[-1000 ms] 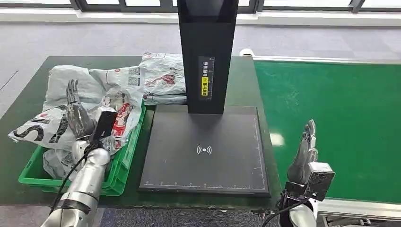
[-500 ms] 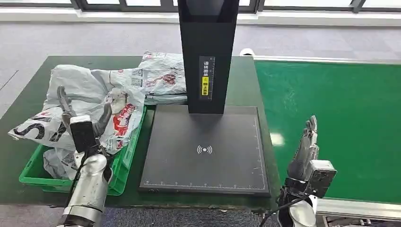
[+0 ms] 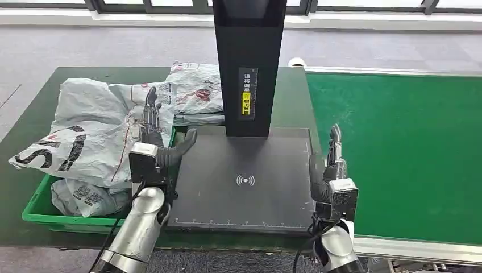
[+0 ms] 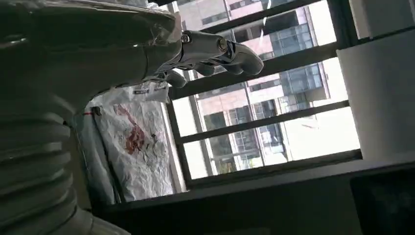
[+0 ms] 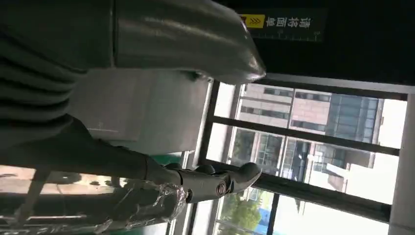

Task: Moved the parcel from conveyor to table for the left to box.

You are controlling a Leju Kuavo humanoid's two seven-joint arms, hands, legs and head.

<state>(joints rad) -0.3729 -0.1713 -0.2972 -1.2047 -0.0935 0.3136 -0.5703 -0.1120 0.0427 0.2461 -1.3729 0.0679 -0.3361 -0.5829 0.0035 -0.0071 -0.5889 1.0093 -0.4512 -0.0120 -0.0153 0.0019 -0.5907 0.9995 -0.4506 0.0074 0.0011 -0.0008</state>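
crumpled white plastic mailer parcel with black lettering and red print (image 3: 91, 136) | lying slumped across the green plastic crate (image 3: 35, 211) | spilling over the crate's rim onto the dark green bench (image 3: 34, 114)

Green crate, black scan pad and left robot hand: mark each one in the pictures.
green crate (image 3: 35, 212), head view, on its near left rim.
black scan pad (image 3: 245, 199), head view, on its bare surface.
left robot hand (image 3: 156, 149), head view, on the palm.
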